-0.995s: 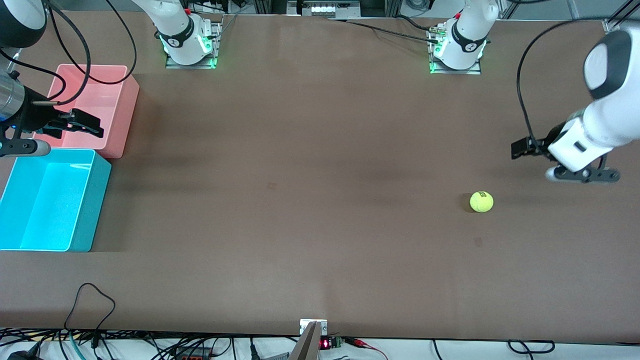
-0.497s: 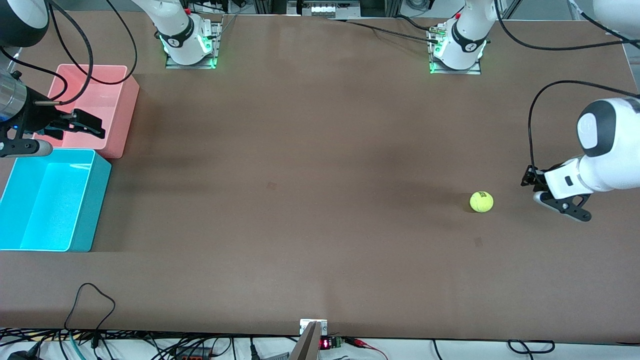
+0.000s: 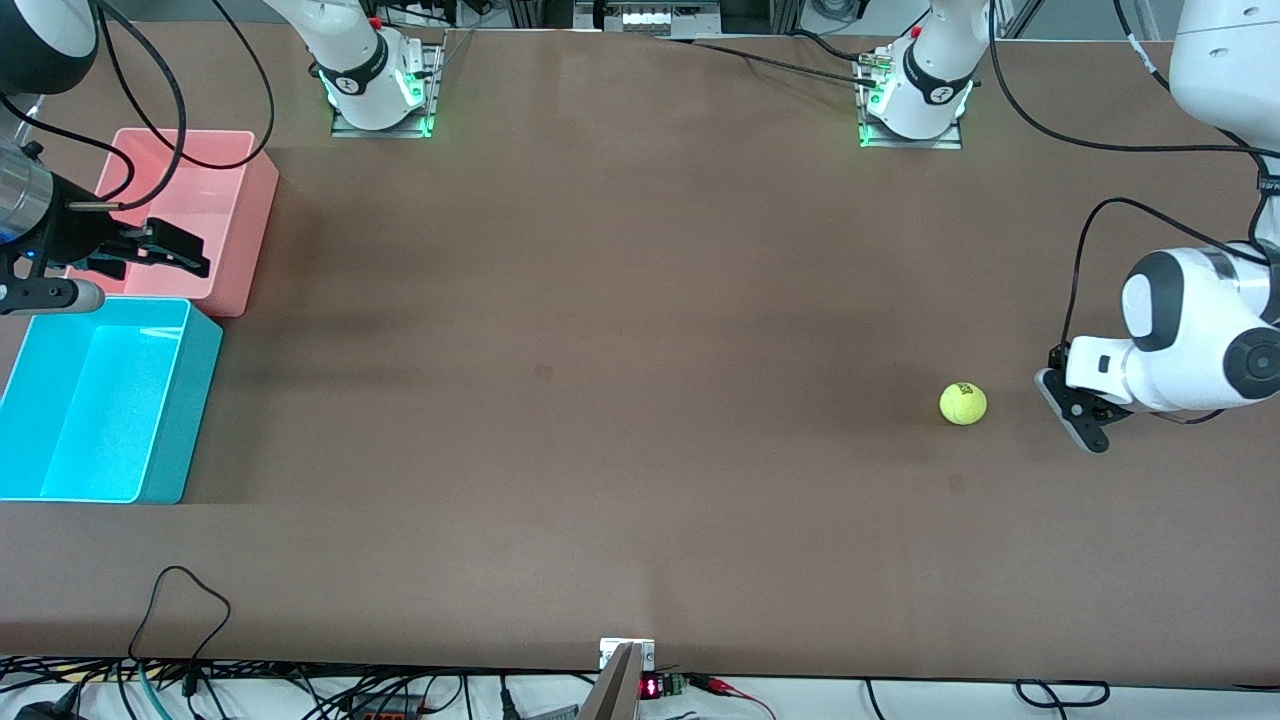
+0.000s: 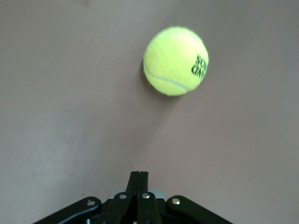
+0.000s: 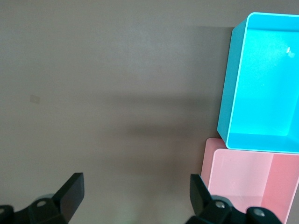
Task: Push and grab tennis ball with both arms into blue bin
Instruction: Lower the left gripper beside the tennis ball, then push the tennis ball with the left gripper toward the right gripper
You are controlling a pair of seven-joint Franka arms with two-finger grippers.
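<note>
The left gripper (image 3: 1060,385), jaws pressed together, sits low beside the tennis ball (image 3: 963,403), apart from it, near the tabletop's left-arm end. The right gripper (image 3: 165,250), jaws spread, waits over the pink bin (image 3: 262,190); the blue bin (image 3: 185,400) is cut off at the frame edge.

My big brown matte table (image 3: 620,300) carries a fuzzy yellow-green tennis ball (image 3: 963,403), plus a cyan plastic tub (image 3: 170,455) touching a pink plastic tub (image 3: 255,235).

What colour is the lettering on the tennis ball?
Dark, near black, on the yellow-green tennis ball; clearest in the left wrist view.
</note>
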